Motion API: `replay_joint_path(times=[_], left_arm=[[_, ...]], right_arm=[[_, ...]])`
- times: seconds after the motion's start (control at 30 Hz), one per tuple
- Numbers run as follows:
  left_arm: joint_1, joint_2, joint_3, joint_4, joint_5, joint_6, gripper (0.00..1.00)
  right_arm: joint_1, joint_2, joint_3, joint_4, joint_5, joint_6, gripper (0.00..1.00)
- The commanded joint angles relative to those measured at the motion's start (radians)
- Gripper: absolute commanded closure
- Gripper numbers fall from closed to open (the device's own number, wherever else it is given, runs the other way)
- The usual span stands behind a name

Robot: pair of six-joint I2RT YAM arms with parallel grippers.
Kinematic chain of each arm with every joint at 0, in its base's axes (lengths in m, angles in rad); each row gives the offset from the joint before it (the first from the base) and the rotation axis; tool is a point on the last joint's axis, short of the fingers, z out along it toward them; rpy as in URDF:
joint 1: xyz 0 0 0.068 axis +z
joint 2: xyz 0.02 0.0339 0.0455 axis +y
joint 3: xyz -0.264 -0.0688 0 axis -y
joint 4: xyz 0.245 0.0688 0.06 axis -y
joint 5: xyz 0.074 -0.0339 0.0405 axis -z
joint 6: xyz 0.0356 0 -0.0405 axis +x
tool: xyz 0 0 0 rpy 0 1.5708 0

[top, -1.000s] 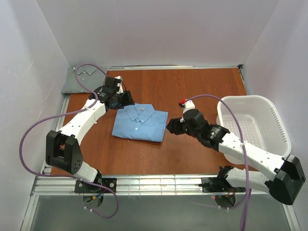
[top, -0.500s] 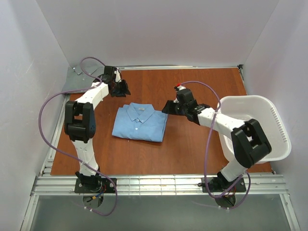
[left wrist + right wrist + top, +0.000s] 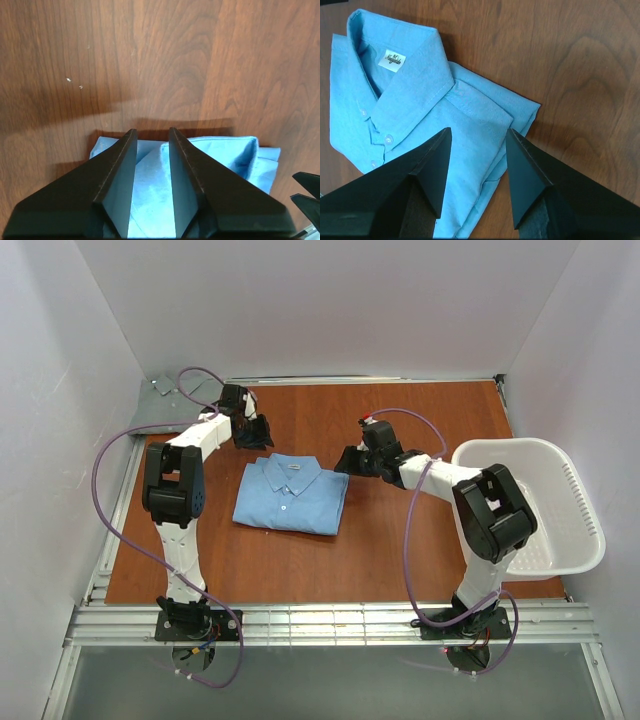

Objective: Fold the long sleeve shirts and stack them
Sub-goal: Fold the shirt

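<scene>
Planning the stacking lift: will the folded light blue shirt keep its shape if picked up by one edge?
Probably not: the light blue shirt looks like thin cloth in loose layers, so it would likely droop and unfold. On the smooth wooden table, it may slide when pushed.

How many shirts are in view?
2. The blue shirt lies folded in the middle of the table; the grey-green shirt lies at the far left corner, only partly visible.

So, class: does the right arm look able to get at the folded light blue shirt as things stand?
Probably yes. The right hand hangs over the right edge of the folded light blue shirt, fingers apart, nothing between them. The left hand is at its far edge, clear of that path.
</scene>
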Motion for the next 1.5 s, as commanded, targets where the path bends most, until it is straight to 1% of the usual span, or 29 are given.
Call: replay_joint_path(times=[0.0,0.37,0.5,0.67,0.93,1.23,1.47], left_arm=[[0.003,-0.047,-0.037,0.004,-0.025,0.013,0.75],[0.013,-0.073,-0.084,0.012,-0.054,0.01,0.75],[0.013,-0.129,-0.087,0.012,-0.089,0.011,0.75],[0.013,-0.192,-0.109,0.016,-0.087,0.015,0.74],[0.013,-0.176,-0.139,0.027,-0.082,0.013,0.73],[0.013,-0.11,-0.127,0.029,-0.067,0.01,0.75],[0.013,-0.073,-0.147,0.049,-0.054,-0.001,0.76]], right_arm=[[-0.007,0.031,0.046,0.042,-0.021,-0.008,0.59],[-0.009,0.094,0.08,0.049,-0.052,-0.016,0.59],[-0.01,0.094,0.08,0.053,-0.056,-0.028,0.59],[-0.009,0.108,0.086,0.056,-0.064,-0.036,0.59],[-0.01,0.111,0.061,0.056,-0.022,-0.022,0.59],[-0.013,0.132,0.05,0.055,-0.038,-0.022,0.59],[-0.012,0.149,0.05,0.056,-0.045,-0.019,0.62]])
